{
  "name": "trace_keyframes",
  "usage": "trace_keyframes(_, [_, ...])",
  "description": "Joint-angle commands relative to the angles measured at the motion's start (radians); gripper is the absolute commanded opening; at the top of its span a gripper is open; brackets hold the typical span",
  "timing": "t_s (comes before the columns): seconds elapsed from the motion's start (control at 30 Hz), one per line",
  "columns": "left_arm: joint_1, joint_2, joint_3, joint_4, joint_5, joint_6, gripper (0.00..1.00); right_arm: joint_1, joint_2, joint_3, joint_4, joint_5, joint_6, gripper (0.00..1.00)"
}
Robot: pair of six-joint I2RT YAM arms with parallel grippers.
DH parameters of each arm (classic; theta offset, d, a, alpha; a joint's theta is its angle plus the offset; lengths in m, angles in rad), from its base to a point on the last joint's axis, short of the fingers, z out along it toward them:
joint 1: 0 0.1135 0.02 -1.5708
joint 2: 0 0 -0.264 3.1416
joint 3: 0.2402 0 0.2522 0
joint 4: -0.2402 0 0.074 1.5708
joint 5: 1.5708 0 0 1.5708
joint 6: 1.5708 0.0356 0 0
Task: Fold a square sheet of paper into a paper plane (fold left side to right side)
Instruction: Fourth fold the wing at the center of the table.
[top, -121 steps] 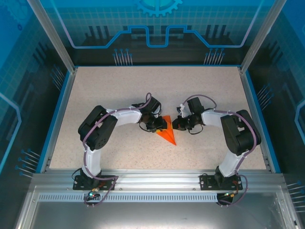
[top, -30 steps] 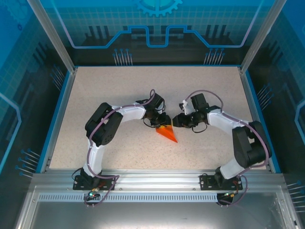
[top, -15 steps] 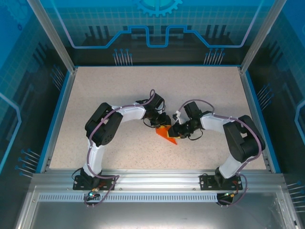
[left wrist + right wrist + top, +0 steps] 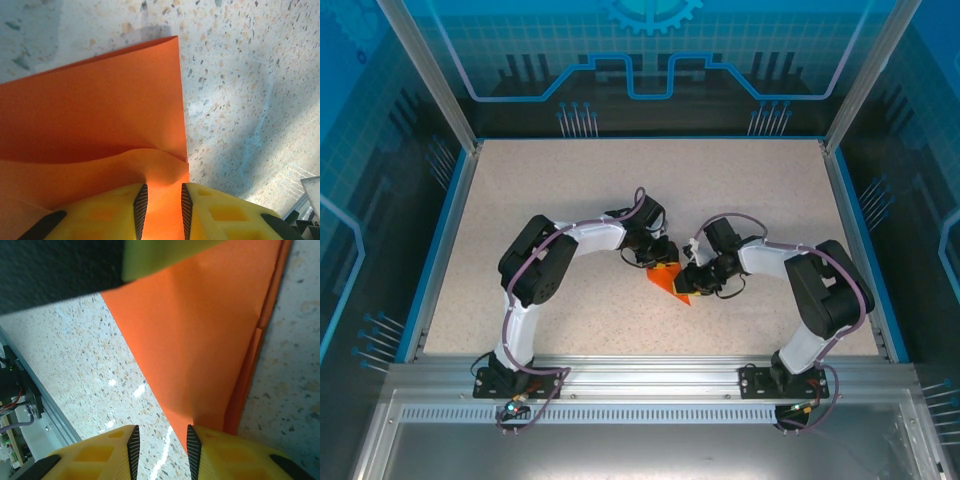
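Spanning the cell, the speckled table [image 4: 520, 200] carries both arms bent inward to its middle, where the paper plane [image 4: 669, 281] lies between them. Its long axis runs diagonally, the broad end toward the far left and the sharp tip toward the near right. It is bright orange, plain, a narrow wedge of layered folds, with one flap bulging up off the layer beneath. The left gripper [image 4: 160, 202] sits at the broad end, its jaws narrow with that raised flap in the gap; I cannot tell whether they pinch it. The right gripper [image 4: 162, 445] is slightly parted at the tip, bare table showing between its fingers.
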Motion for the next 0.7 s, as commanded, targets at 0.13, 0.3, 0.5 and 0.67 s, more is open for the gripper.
trace_keyframes(0.13, [-0.014, 0.042, -0.041, -0.065, -0.054, -0.002, 0.31, 0.020, 0.028, -0.011, -0.121, 0.083, -0.015, 0.33])
trace_keyframes(0.3, [-0.013, 0.044, -0.036, -0.068, -0.054, -0.002, 0.31, 0.030, 0.029, -0.024, -0.174, 0.118, -0.001, 0.30])
trace_keyframes(0.5, [-0.012, 0.049, -0.031, -0.070, -0.056, 0.000, 0.31, 0.026, 0.003, -0.085, -0.165, 0.122, 0.049, 0.30])
trace_keyframes(0.67, [-0.013, 0.061, -0.025, -0.070, -0.055, 0.000, 0.30, 0.027, -0.035, -0.135, -0.195, 0.126, 0.059, 0.29])
